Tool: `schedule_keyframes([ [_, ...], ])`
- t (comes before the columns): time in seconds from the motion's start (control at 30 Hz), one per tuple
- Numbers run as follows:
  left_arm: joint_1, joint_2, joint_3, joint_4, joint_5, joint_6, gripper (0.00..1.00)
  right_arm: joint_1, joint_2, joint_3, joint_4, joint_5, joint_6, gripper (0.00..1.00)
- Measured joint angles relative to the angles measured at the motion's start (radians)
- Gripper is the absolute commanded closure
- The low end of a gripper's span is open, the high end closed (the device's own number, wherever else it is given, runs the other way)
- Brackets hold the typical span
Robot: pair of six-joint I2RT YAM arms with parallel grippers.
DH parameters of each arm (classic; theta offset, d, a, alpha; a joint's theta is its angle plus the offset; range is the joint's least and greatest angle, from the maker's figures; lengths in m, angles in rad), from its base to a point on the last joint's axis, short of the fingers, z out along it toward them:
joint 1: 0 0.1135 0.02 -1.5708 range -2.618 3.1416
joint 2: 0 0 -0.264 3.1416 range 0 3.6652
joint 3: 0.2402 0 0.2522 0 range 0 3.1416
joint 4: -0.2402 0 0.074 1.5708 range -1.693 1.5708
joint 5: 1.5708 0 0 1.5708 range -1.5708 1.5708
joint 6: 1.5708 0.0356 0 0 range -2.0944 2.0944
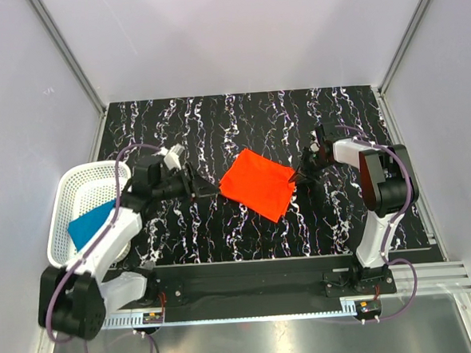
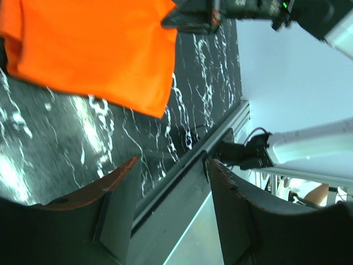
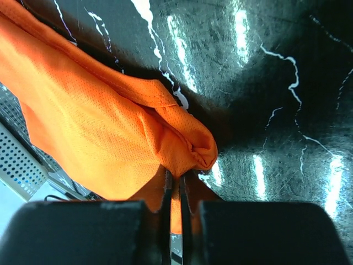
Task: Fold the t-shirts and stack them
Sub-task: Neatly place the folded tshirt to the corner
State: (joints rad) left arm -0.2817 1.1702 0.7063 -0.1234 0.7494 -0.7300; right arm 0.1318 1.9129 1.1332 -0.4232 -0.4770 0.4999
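Table [image 1: 216,122]: we see a black top veined with white streaks, set between pale walls; both arms are bolted along its near edge

Basket [image 1: 66,185]: white plastic mesh, standing at the table's left edge; the left arm [image 1: 111,232] crosses over its near right side in the top view

Orange-red t-shirt [image 1: 257,183]: it lies near the middle of the table between the two grippers, folded into a rough four-sided patch turned like a diamond. Its right corner is gathered into a bunched roll at the right gripper, and we cannot tell whether that corner is off the tabletop. From the left wrist we see its edge as a smooth sheet [image 2: 94,49] ahead of the fingers

Teal blue t-shirt [image 1: 90,225]: it sits inside the basket, toward the near side, showing as a flat patch partly hidden by the left arm; it is well apart from the orange-red one

Left gripper [image 1: 200,188]: it points at the left edge of the orange-red t-shirt and is well above the table. The left wrist view shows it [image 2: 172,162] partly open with the table's near edge between the fingers

Right gripper [image 1: 301,174]: it sits at the shirt's right corner. In its own wrist view [image 3: 174,182] we see the fingers pressed together with a thin strip of orange cloth pinched between them
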Motion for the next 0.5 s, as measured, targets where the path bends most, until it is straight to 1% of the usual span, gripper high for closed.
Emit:
schedule_keyframes([
  [0.17, -0.003, -0.206, -0.085, -0.064, -0.026, -0.021, 0.42, -0.004, 0.0, 0.024, -0.027, 0.036, -0.008, 1.0],
  [0.3, -0.003, -0.331, -0.121, -0.113, -0.043, -0.031, 0.42, -0.009, 0.0, 0.072, -0.085, 0.148, -0.042, 1.0],
  [0.4, -0.003, -0.373, -0.144, -0.132, -0.051, -0.037, 0.42, -0.03, -0.001, 0.128, -0.137, 0.256, -0.082, 1.0],
  [0.5, -0.003, -0.373, -0.158, -0.138, -0.055, -0.038, 0.42, -0.066, 0.003, 0.213, -0.193, 0.363, -0.134, 1.0],
])
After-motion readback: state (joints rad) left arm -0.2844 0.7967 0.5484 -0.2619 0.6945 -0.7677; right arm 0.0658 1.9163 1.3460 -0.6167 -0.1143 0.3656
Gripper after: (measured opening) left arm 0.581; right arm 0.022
